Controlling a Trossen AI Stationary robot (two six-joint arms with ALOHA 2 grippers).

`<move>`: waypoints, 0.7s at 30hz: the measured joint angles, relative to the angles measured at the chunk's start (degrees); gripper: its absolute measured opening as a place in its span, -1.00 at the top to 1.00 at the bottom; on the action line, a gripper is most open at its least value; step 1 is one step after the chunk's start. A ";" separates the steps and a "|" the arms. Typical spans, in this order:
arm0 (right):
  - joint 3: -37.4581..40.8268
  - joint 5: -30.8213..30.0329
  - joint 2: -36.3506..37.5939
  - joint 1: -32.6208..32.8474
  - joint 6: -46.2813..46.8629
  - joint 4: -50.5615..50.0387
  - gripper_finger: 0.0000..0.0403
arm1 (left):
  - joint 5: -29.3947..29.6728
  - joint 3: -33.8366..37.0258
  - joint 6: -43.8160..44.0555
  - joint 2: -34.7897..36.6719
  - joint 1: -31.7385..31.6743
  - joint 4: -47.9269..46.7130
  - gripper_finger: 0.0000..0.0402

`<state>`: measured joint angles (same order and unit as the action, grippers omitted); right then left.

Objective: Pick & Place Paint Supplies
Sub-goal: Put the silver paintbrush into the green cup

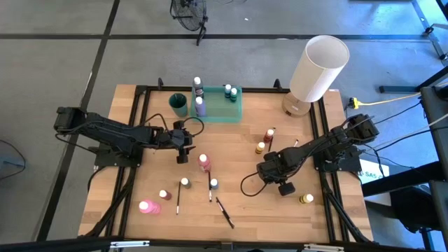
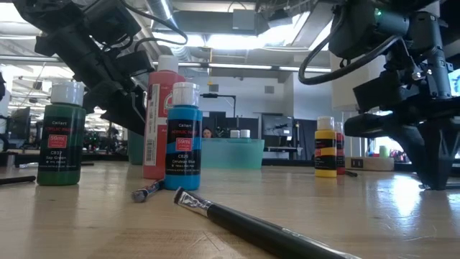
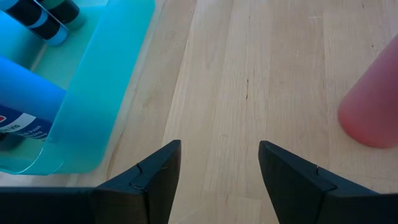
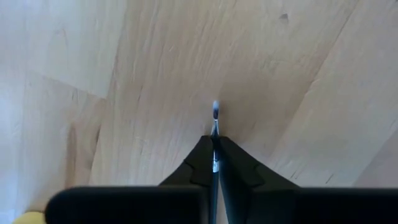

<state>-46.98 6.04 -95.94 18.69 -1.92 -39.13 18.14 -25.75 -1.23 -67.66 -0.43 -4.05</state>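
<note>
Four brushes (image 1: 224, 212) loose | pink bottle (image 1: 204, 162) beside left jaws (image 1: 183, 149)

right tool (image 4: 214, 146) hides most of the thin paintbrush (image 4: 215, 118) it pinches.

even bright overhead light, blurred foreground paintbrush (image 2: 244, 223)

The left gripper (image 3: 219, 165) has its two dark fingers (image 3: 149, 180) spread apart over bare wooden table (image 3: 261, 74), nothing between them. At about ten o'clock from the fingers sits the translucent green tray (image 3: 102, 93), with a purple bottle (image 3: 25, 96) standing inside. At about two o'clock stands a pink bottle (image 3: 373, 106).
</note>
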 joint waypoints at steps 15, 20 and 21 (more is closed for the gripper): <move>-0.73 0.21 0.01 0.06 4.72 -0.75 0.99 | 0.01 0.00 0.00 0.00 0.01 -0.01 -0.06; -2.96 -0.29 -0.62 0.27 4.71 -3.41 1.00 | 0.01 0.01 0.00 0.00 0.00 -0.01 -0.06; -3.21 -0.64 -0.66 0.41 4.71 -3.55 1.00 | 0.01 0.00 0.00 0.00 0.02 -0.01 -0.06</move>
<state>-50.19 5.41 -96.60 19.10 2.79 -42.69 18.15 -25.74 -1.23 -67.66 -0.41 -4.07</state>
